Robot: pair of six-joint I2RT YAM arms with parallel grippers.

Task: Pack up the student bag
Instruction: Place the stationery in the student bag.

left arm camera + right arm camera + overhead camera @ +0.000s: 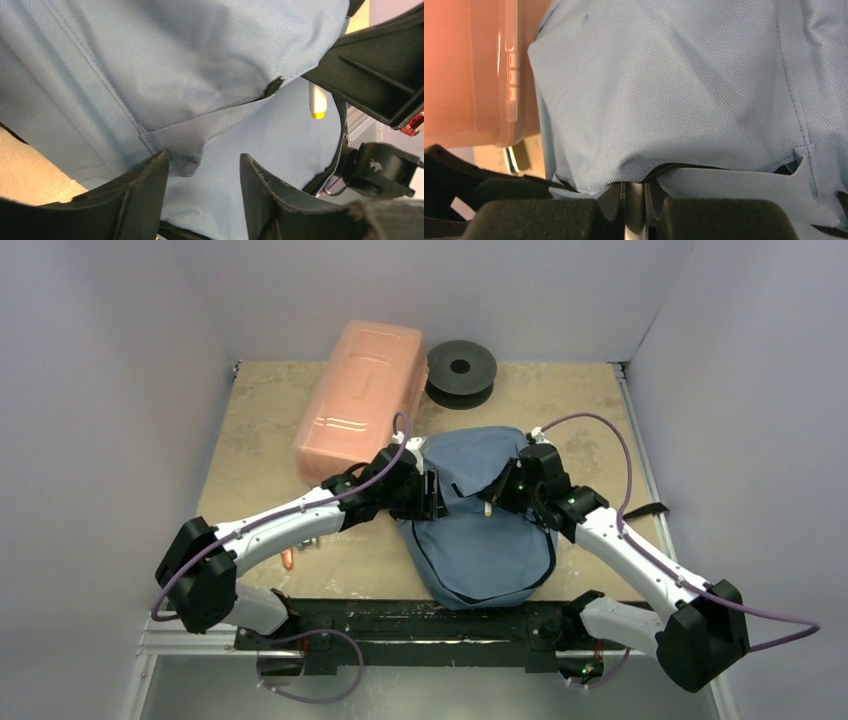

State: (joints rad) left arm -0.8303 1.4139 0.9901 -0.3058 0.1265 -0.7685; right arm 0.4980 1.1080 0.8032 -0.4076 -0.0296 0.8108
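The blue-grey student bag [480, 550] lies in the middle of the table, its dark zipper trim around the edge. It fills the left wrist view [175, 60] and the right wrist view [674, 90]. My left gripper [432, 496] is open at the bag's left side; its jaws [205, 162] stand wide apart over the fabric, with a folded flap touching the left finger. My right gripper [498, 496] is shut [634, 188] on a white pen [634, 197] with a yellow tip [317, 104], held at the bag's zipper opening.
A translucent pink plastic box [360, 400] lies at the back left, close to the bag, and also shows in the right wrist view [464, 75]. A black spool [461, 370] stands behind the bag. A black strap [646, 511] trails right. A small orange item [288, 560] lies near the left arm.
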